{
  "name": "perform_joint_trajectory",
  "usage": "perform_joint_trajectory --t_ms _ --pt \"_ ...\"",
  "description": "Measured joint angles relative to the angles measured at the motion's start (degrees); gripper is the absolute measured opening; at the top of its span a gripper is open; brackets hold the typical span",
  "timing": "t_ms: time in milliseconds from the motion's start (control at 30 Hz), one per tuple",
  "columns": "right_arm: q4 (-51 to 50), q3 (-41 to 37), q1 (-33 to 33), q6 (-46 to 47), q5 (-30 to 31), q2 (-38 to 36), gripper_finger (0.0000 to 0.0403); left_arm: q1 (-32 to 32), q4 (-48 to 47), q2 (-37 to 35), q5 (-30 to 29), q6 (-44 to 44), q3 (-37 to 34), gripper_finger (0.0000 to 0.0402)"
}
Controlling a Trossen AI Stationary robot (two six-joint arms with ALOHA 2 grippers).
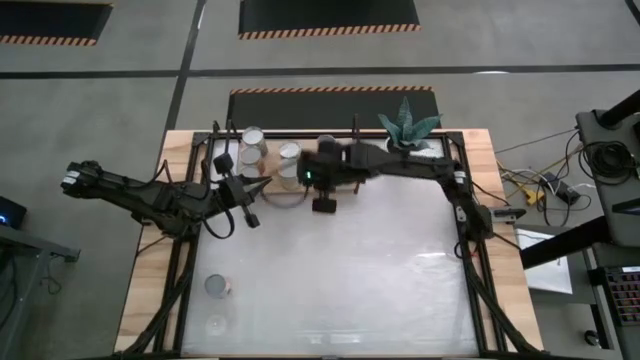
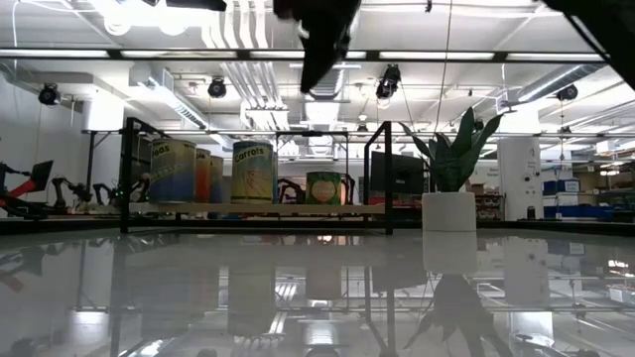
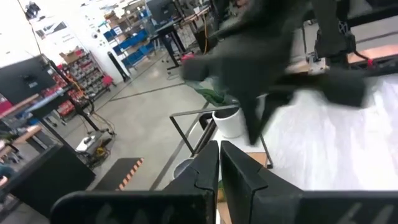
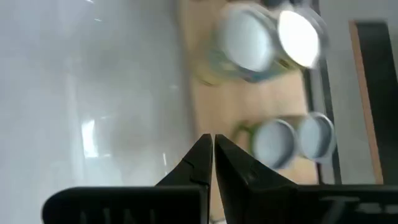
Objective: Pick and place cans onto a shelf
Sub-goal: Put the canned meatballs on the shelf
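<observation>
The shelf (image 1: 283, 196), a light wooden board in a thin black frame, stands at the table's far left. Several cans (image 1: 252, 138) stand upright on it; they also show in the low view (image 2: 253, 172) and from above in the right wrist view (image 4: 249, 40). One more can (image 1: 217, 287) stands on the tabletop near the left edge. My right gripper (image 1: 324, 205) hangs shut and empty above the table by the shelf's near right end (image 4: 213, 146). My left gripper (image 1: 264, 184) is shut and empty at the shelf's near edge (image 3: 219, 150).
A white pot with a spiky green plant (image 1: 408, 130) stands at the far edge, right of the shelf, and shows in the low view (image 2: 451, 203). The white tabletop (image 1: 380, 270) stretches to the right and near side. Cables and equipment lie beyond the right edge.
</observation>
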Motion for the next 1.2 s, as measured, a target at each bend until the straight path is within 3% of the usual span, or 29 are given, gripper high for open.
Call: perform_joint_trajectory --t_ms 233,533,700,867,1033,1200 --pt "7.2 -10.4 8.7 -1.0 0.0 -6.9 0.0009 0.0 -3.0 0.0 0.5 -5.6 0.0 0.0000" --pt "26.4 -38.0 13.1 3.2 0.0 -22.4 0.0009 -0.1 -4.0 0.0 6.4 -12.0 0.0 0.0000" --pt "41.9 -52.0 14.2 0.1 0.0 -30.4 0.0009 -0.1 -4.4 0.0 14.2 -18.8 0.0 0.0000" --pt "52.6 -60.2 14.2 -4.0 0.1 -37.5 0.0009 -1.2 -12.2 0.6 22.2 -32.6 0.1 0.0000" --pt "58.7 -65.1 14.2 -5.9 0.1 -43.3 0.0009 -1.2 -28.4 4.5 38.9 -51.6 4.2 0.0000" --pt "64.0 -70.3 14.2 -7.6 0.0 -47.4 0.0009 -2.3 -43.9 11.7 54.8 -61.2 7.7 0.0000"
